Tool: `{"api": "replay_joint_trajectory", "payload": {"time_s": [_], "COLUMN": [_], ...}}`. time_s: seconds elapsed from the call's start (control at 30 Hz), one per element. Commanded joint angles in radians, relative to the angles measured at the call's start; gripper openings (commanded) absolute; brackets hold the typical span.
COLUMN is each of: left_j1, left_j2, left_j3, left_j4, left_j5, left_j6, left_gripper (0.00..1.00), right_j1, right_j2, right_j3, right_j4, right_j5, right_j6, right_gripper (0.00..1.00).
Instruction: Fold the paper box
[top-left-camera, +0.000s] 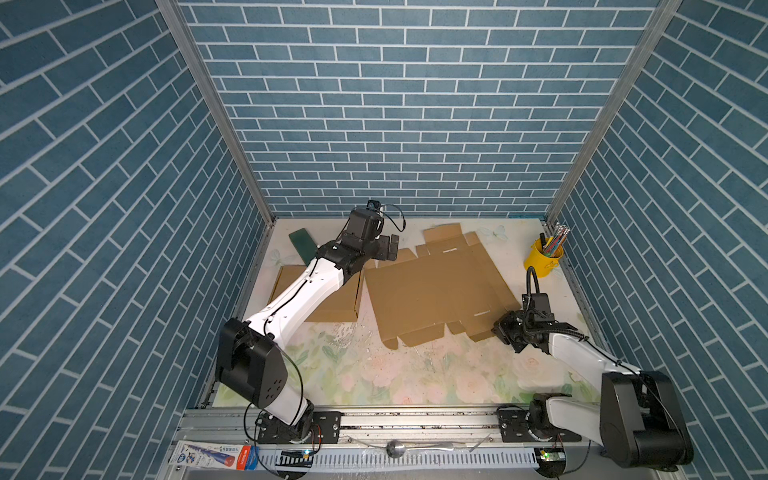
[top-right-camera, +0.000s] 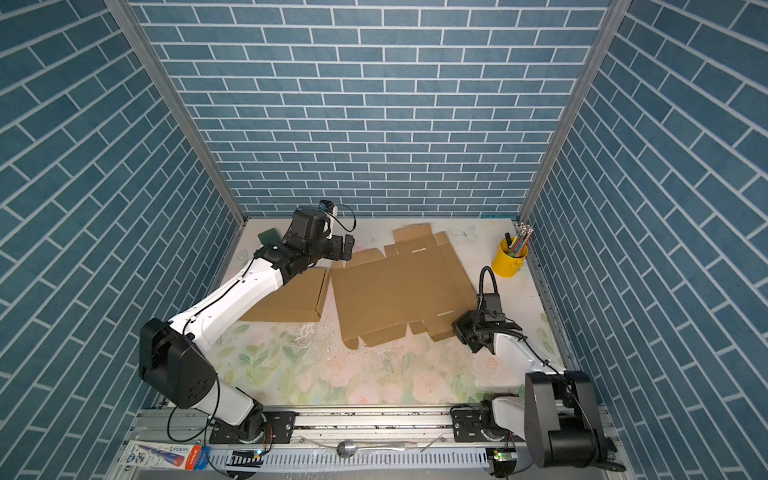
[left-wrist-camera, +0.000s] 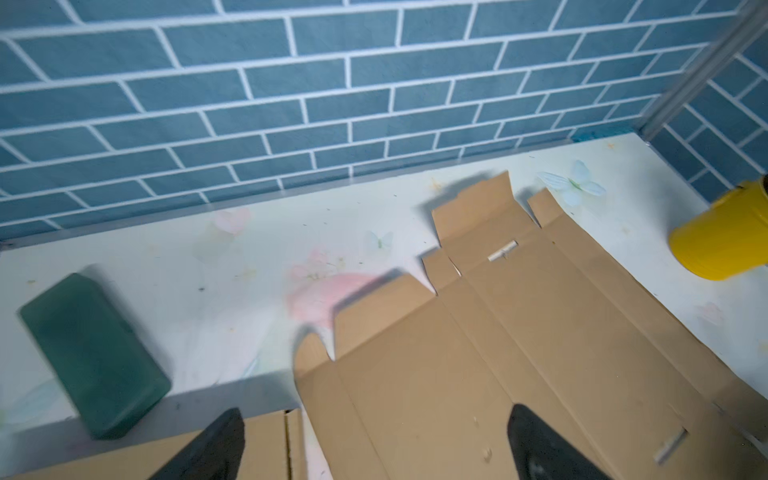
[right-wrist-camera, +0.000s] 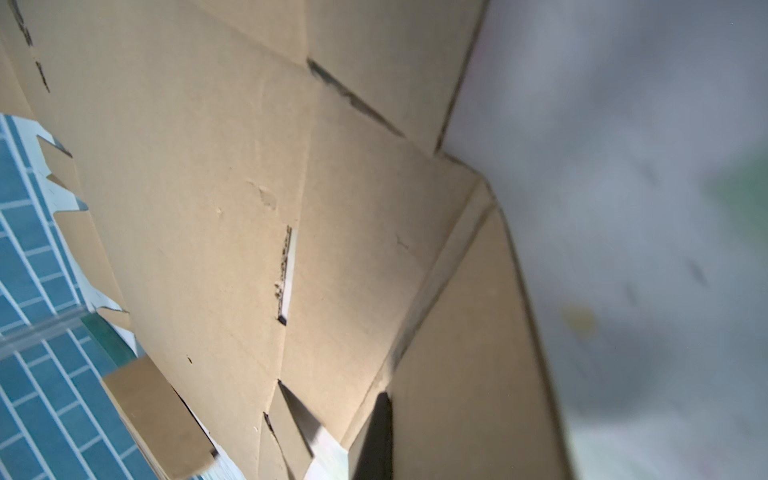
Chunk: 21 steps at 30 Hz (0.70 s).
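Note:
The paper box (top-left-camera: 436, 291) (top-right-camera: 399, 291) is a flat brown cardboard blank with flaps and slots, lying mid-table. My left gripper (top-left-camera: 390, 248) (top-right-camera: 347, 248) hovers at its far left corner, open, with nothing between its black fingers (left-wrist-camera: 226, 440); in the left wrist view the blank (left-wrist-camera: 478, 353) spreads below the left gripper (left-wrist-camera: 376, 415). My right gripper (top-left-camera: 500, 328) (top-right-camera: 459, 328) sits at the near right corner, shut on an edge flap (right-wrist-camera: 465, 374) that is bent up from the sheet (right-wrist-camera: 187, 187). In the right wrist view only one dark finger (right-wrist-camera: 380, 419) shows, against that flap.
A second folded cardboard piece (top-left-camera: 332, 303) (top-right-camera: 291, 299) lies under the left arm. A dark green block (top-left-camera: 305, 245) (left-wrist-camera: 95, 353) rests at the far left. A yellow cup of pens (top-left-camera: 542, 257) (top-right-camera: 509, 259) stands at the far right. A spoon (top-left-camera: 395, 449) lies on the front rail.

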<state>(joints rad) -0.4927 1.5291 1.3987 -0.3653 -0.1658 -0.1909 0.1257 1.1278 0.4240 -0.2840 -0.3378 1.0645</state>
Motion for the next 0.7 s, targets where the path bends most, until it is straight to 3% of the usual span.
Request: {"api": "replay_joint_trajectory", "payload": {"time_s": [0.0, 0.1, 0.17, 0.33, 0.5, 0.57, 0.67], "left_j1": [0.028, 0.123, 0.151, 0.062, -0.119, -0.174, -0.231], "left_j2": [-0.089, -0.164, -0.155, -0.034, 0.084, 0.132, 0.218], "left_j3": [-0.064, -0.145, -0.109, 0.085, 0.149, 0.156, 0.17], "left_j4": [0.051, 0.15, 0.095, -0.171, -0.246, -0.227, -0.183], "left_j5": [-0.121, 0.142, 0.202, 0.189, 0.099, 0.098, 0.135], "left_j6": [-0.027, -0.061, -0.078, -0.005, 0.031, 0.017, -0.013], "left_gripper": [0.99, 0.99, 0.91, 0.69, 0.7, 0.71, 0.71], "right_j1": [0.013, 0.012, 0.01, 0.004, -0.039, -0.063, -0.133], "right_j2": [-0.111, -0.168, -0.152, -0.079, 0.027, 0.084, 0.167], "right_j3": [-0.013, 0.086, 0.171, 0.341, 0.493, 0.527, 0.548], "right_j4": [-0.203, -0.349, -0.442, -0.53, -0.469, -0.406, -0.274], "right_j5": [0.047, 0.106, 0.143, 0.237, 0.293, 0.308, 0.239], "right_j6": [0.008, -0.101, -0.2, -0.432, -0.612, -0.656, -0.693], "right_gripper": [0.18, 0.38, 0.48, 0.6, 0.73, 0.83, 0.87]}}
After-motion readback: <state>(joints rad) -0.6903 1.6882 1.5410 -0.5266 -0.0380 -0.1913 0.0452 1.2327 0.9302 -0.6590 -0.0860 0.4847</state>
